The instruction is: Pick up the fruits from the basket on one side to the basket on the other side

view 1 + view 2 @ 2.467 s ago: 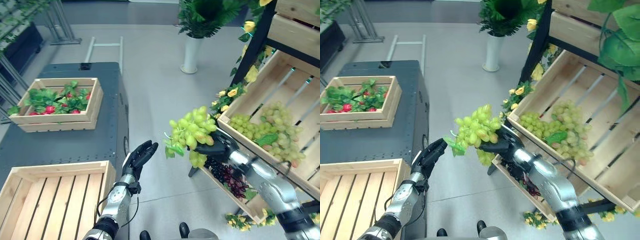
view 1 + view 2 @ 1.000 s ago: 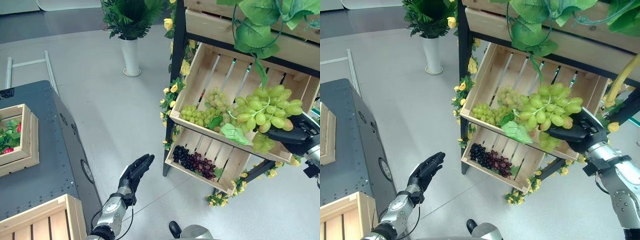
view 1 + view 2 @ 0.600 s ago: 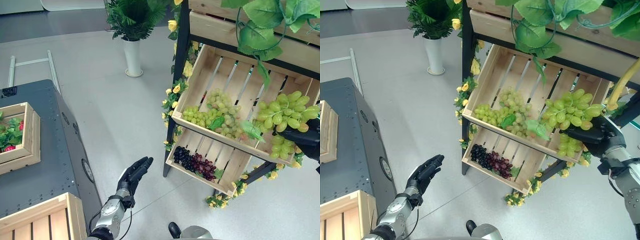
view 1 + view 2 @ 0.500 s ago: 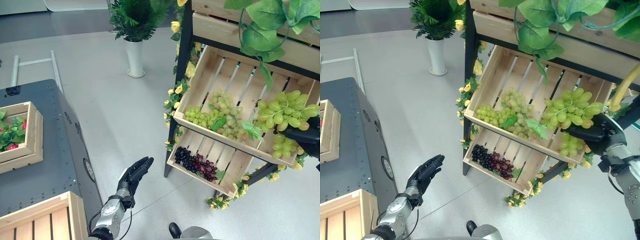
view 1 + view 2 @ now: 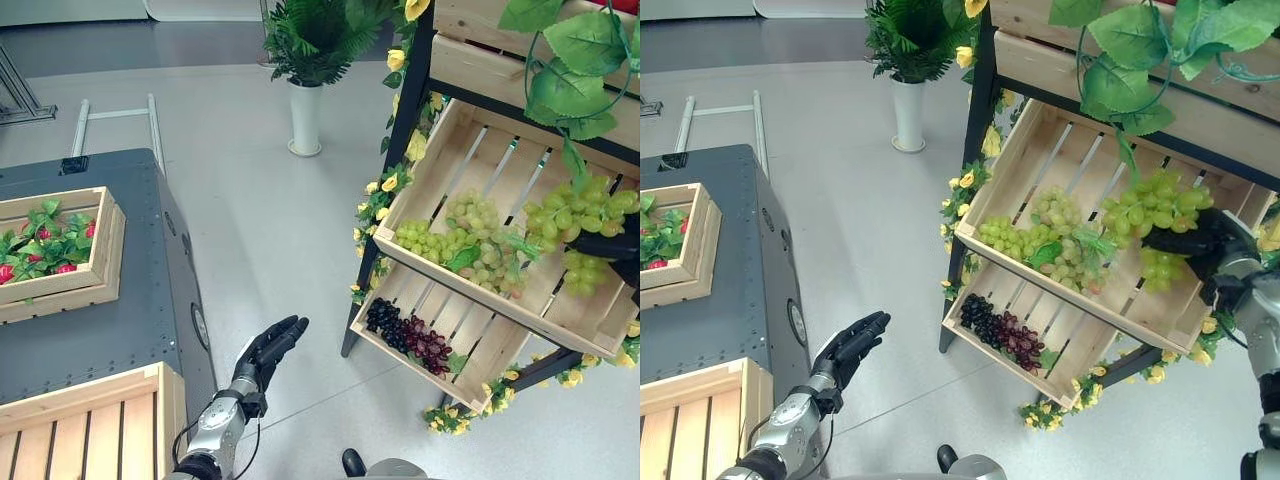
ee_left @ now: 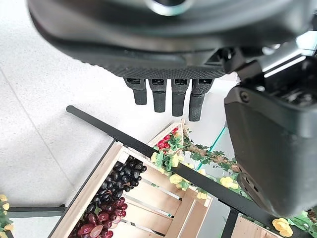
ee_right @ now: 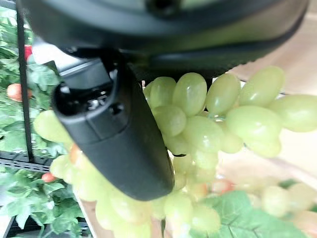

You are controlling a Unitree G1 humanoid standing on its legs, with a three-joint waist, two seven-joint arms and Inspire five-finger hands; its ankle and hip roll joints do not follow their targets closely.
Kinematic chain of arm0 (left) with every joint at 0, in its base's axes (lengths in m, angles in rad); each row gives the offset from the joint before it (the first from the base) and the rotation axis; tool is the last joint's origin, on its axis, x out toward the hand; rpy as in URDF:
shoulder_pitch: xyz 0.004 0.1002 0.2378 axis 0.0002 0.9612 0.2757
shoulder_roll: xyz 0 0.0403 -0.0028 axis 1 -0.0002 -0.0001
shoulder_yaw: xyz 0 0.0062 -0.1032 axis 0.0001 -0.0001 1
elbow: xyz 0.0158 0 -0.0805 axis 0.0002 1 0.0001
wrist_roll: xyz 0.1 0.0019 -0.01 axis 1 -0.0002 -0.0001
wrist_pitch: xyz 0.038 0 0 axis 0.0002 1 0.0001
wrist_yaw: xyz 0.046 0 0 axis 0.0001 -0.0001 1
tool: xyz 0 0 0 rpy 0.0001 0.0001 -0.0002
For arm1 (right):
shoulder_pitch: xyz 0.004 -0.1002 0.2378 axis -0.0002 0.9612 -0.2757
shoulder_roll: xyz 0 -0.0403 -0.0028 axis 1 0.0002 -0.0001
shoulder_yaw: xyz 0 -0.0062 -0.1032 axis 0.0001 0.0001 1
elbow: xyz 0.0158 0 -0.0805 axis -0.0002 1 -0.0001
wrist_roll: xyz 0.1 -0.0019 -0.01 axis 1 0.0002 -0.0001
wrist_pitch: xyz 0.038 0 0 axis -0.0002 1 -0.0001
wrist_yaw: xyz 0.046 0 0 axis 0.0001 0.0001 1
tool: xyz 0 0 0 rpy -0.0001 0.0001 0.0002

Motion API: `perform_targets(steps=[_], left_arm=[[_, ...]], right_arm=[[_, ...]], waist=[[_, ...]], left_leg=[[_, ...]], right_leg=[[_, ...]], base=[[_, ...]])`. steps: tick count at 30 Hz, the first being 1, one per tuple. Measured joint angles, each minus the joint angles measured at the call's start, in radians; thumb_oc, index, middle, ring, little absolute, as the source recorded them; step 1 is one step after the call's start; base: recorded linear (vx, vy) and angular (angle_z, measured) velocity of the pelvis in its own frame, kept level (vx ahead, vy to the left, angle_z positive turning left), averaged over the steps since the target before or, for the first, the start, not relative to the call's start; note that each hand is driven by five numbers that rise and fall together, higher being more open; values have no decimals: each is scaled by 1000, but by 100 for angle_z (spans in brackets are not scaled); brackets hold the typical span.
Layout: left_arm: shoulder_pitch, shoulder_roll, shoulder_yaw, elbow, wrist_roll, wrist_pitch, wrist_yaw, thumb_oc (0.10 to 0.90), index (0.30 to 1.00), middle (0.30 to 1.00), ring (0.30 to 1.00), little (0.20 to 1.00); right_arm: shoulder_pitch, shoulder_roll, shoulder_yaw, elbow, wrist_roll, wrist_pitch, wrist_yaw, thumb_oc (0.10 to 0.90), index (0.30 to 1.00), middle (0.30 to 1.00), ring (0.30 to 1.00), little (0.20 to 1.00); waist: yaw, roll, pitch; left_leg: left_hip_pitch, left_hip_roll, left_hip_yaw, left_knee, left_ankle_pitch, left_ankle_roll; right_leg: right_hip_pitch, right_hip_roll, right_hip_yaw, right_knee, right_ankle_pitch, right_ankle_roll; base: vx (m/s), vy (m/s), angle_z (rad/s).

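Mock fruit shop: crate shelf (image 5: pixel 500 190) w/ grapes (image 5: pixel 460 240), fake flowers (image 5: pixel 385 185).

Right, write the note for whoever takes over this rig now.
Right hand: shut on the green grape bunch, held over the upper shelf crate, beside the green grapes lying in it.
Left hand: open, holding nothing, out over the floor beside the grey table.
Dark grapes lie in the lower shelf crate.
On the table: a crate of red fruit and leaves and a slatted wooden crate nearest the robot.
Done: bunch gripped and carried.
Left: set it down, release.
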Motion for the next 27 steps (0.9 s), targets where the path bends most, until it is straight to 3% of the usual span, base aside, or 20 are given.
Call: perform_targets(steps=[4, 11, 14, 20, 27], left_arm=[[0, -2, 0, 0, 0, 0, -3, 800, 900, 900, 900, 900], [-1, -5, 1, -2, 28, 10, -8, 800, 900, 900, 900, 900], [-1, -3, 1, -2, 28, 31, -7, 800, 900, 900, 900, 900], [-3, -3, 4, -2, 28, 31, -6, 800, 900, 900, 900, 900], [-2, -5, 18, -2, 28, 31, -8, 800, 900, 900, 900, 900]], right_arm=[[-17, -15, 48, 25, -84, 16, -8, 800, 900, 900, 900, 900], [-17, -70, 115, 15, -346, 11, -3, 800, 900, 900, 900, 900], [-26, -113, 117, 26, -352, 11, -3, 800, 900, 900, 900, 900], [-69, -123, 116, 25, -381, 11, -5, 800, 900, 900, 900, 900], [-8, -123, 69, -107, -381, -2, -4, 800, 900, 900, 900, 900]], waist=[[1, 4, 1], [10, 12, 3], [12, 19, 6], [4, 25, 12], [-20, 47, 29]], left_leg=[[-1, -6, -23, 0, -2, 8], [-11, -10, -37, 0, -1, 11], [-16, -9, -48, 0, 3, 14], [-12, -7, -44, 0, 5, 8], [-8, -5, -37, 0, -2, 8]], right_leg=[[0, -4, -1, 0, -4, 5], [-4, -8, -8, -1, -4, 5], [-4, -7, -24, -1, -7, 0], [-3, -3, -23, 0, -5, -7], [-3, -3, -20, -1, -10, -4]], base=[[0, 0, 0], [-15, -30, 6], [-9, -6, 13], [8, 18, -2], [2, 6, -1]])
